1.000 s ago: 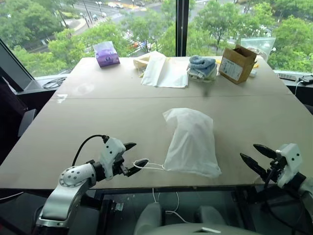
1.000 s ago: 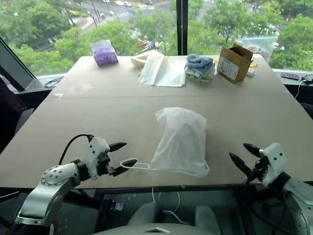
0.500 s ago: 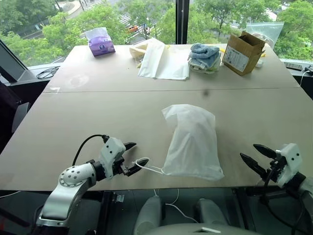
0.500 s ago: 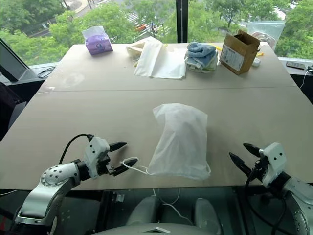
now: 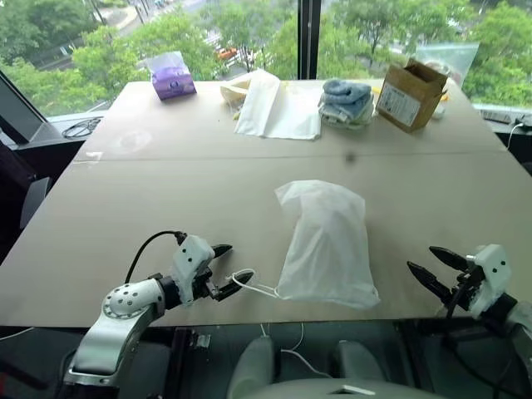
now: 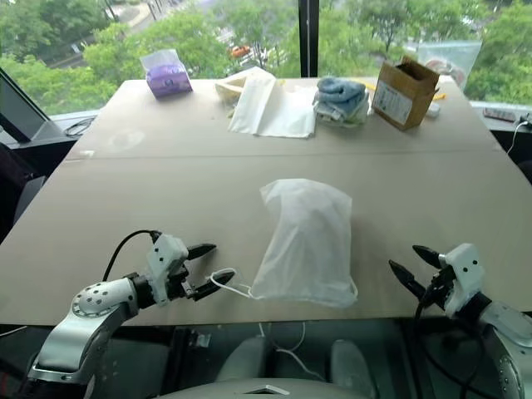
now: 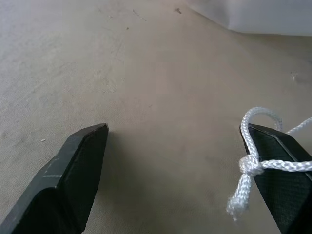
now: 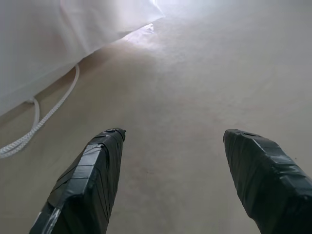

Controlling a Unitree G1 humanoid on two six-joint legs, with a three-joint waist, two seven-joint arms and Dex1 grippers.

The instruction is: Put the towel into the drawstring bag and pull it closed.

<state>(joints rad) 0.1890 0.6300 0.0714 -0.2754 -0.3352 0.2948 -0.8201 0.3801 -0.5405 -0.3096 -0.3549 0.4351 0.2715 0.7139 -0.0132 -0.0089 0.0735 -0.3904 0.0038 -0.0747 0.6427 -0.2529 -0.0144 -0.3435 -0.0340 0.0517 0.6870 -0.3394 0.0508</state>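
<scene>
On the bench [image 5: 166, 183], drawstring bag [image 5: 326, 243] lying bulged, left end effector [image 5: 226, 268] wide, cord [image 5: 252, 283] draped on one finger, right end effector [image 5: 431, 267] wide, empty.

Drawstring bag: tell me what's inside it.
The drawstring bag lies bulging on the table, so something fills it, but the cloth hides what. Its white cord trails out toward the left gripper.

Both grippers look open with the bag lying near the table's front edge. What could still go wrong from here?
1. The cord loop drapes over one finger of the open left gripper; moving that arm away could drag the drawstring bag.
2. The bag lies close to the table edge, so a tug might slide it off.
3. The right gripper is open, apart from the bag, so nothing steadies it.
</scene>
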